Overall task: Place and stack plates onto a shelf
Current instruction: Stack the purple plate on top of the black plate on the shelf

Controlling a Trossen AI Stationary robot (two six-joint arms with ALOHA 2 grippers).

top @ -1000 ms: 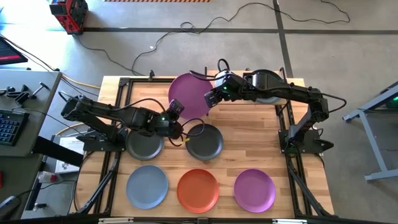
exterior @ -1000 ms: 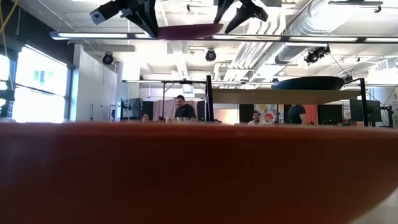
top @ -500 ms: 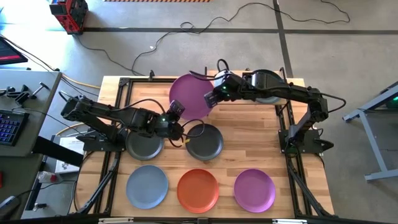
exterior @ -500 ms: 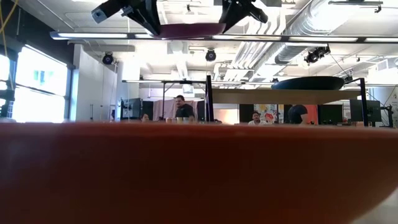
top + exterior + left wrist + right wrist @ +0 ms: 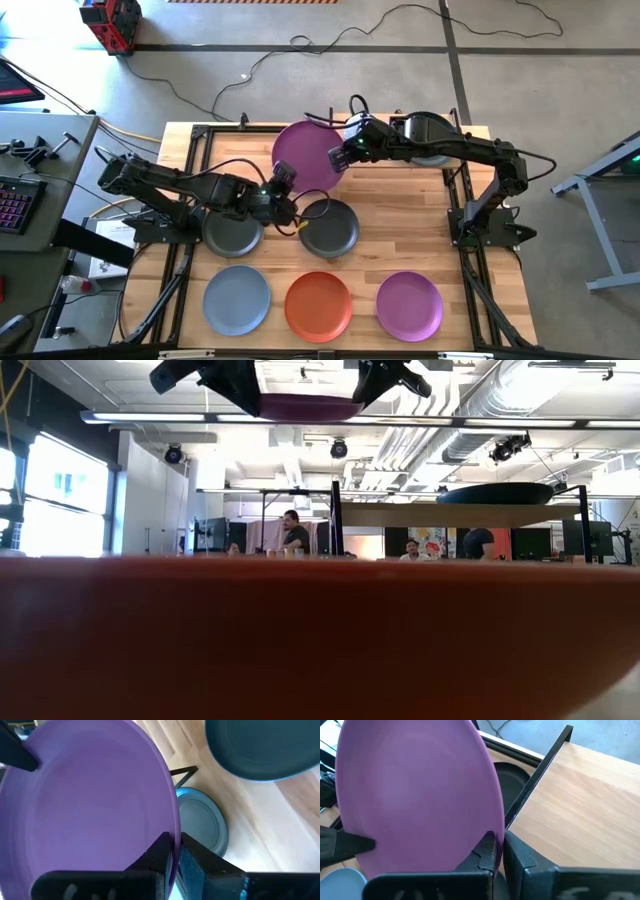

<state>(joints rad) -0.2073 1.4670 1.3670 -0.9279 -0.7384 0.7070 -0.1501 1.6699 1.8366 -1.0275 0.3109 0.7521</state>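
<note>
A purple plate (image 5: 308, 153) hangs in the air, pinched on its rim between the closed fingers of the left gripper (image 5: 283, 181) on one side and the right gripper (image 5: 338, 157) on the other. Just below the left gripper two dark grey plates (image 5: 232, 235) (image 5: 329, 229) lie flat, and further toward the front edge sit a light blue plate (image 5: 236, 299), an orange plate (image 5: 318, 305) and a second purple plate (image 5: 409, 305). Behind the right gripper, the light-wood shelf (image 5: 580, 805) carries a dark plate (image 5: 428, 132), with another dark plate (image 5: 510, 781) lying beneath the board.
</note>
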